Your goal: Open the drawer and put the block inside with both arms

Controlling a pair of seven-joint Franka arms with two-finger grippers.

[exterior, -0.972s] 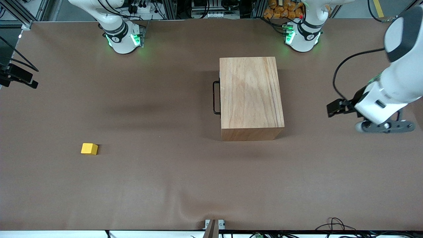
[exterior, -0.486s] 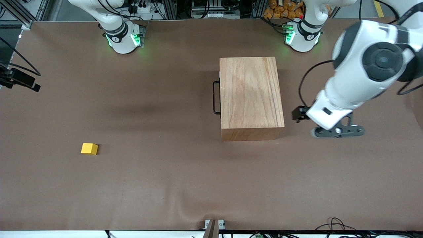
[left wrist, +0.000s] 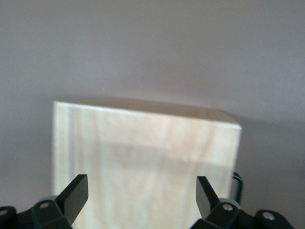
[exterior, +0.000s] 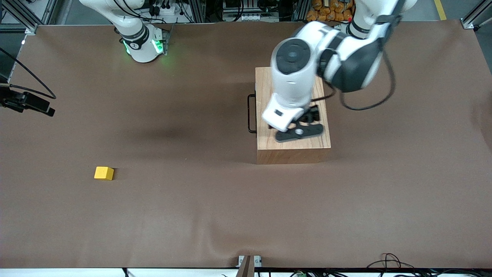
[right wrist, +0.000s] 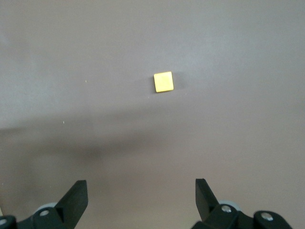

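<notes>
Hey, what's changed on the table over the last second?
The left arm swung in from its own end of the table, so the left tool now hangs open over the wooden box, holding nothing. The right tool, open over bare table with the block in its view, only crept slightly at the table's edge. The block, the box and the shut drawer's handle stayed put.

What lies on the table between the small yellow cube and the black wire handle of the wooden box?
Nothing: the front view shows only bare brown table between the small yellow cube and the black wire handle of the light-wood box.
</notes>
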